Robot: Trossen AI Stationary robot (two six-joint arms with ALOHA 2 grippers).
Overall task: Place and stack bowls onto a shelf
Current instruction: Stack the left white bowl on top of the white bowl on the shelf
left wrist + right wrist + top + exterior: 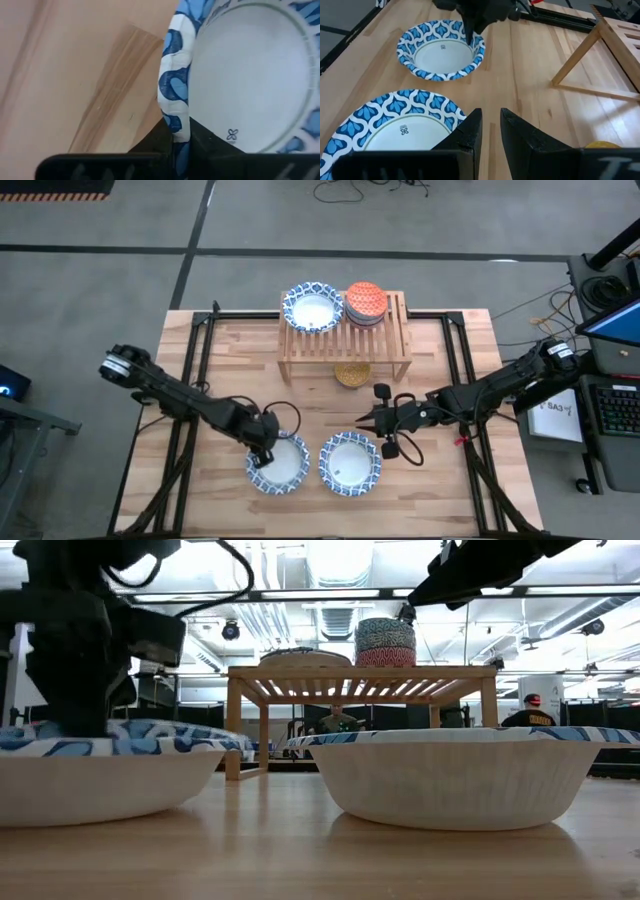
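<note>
I have the left gripper (265,455) down at the front edge of the desk (200,355), its jaws pinching the rim of the left patterned bowl (281,464); in the left wrist view the blue-and-white rim (175,90) runs straight between the two fingers. That bowl sits on the desk, and from the low view I cannot be sure whether the rim is lifted at all.

The right gripper (366,420) hangs over the middle of the desk, just behind the second patterned bowl (350,463), which sits beside the first near the front edge. Its jaws stand slightly spread with a narrow gap and nothing between them, as the right wrist view shows.

The shelf (345,340) stands at the back edge, centred. On its slatted top I see a third patterned bowl (312,308) at the left end and, just beside it, a stack of smaller bowls (366,302) with an orange-red one uppermost. A yellow bowl (352,374) sits on the desk under the shelf's front rail.
</note>
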